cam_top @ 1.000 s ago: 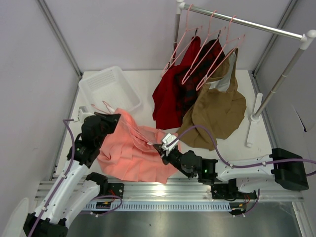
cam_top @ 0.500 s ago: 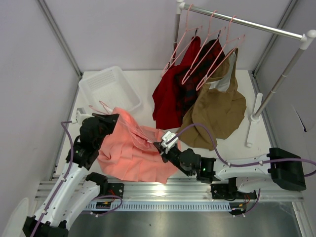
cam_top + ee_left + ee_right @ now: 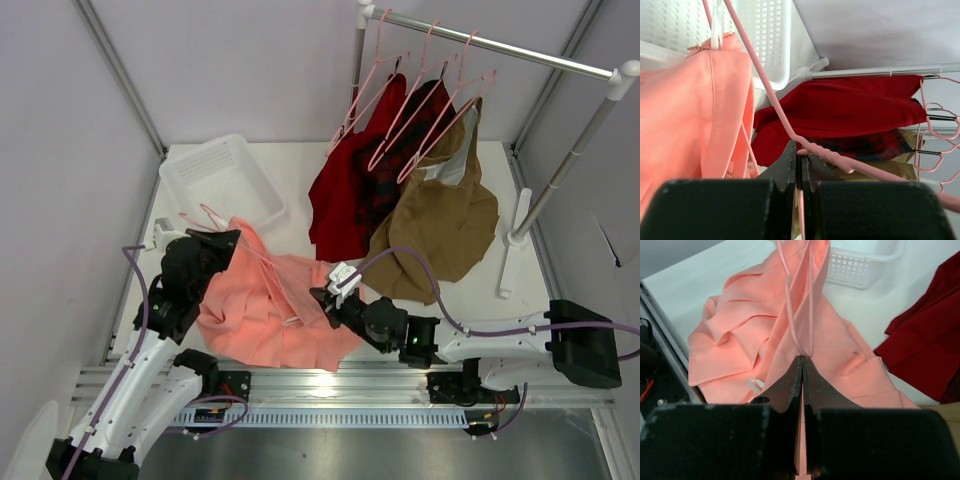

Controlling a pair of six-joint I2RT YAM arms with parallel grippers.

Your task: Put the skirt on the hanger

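- Grips the hanger (image 3: 774,102) in the left gripper (image 3: 800,153), jaws narrowed to a sliver on the thin pink wire, over the near-left part of the surface (image 3: 295,175).
- Pinches with the right gripper (image 3: 802,360), jaws pressed fully together on a bend of the hanger wire, above the skirt.
- Between the two grippers, at the near-left of the surface: the skirt, heaped in loose folds, with the hanger frame slanting across its upper folds.
- In the left wrist view: one skirt edge hanging upright just beside the hanger wire.
- Just behind the skirt, toward the far-left corner: a white basket (image 3: 215,175).
- To the right, hung from a silver rail (image 3: 490,42): a dark red garment (image 3: 345,200) and a tan-brown garment (image 3: 450,225), lower edges down on the surface, the red one near the skirt's far edge.
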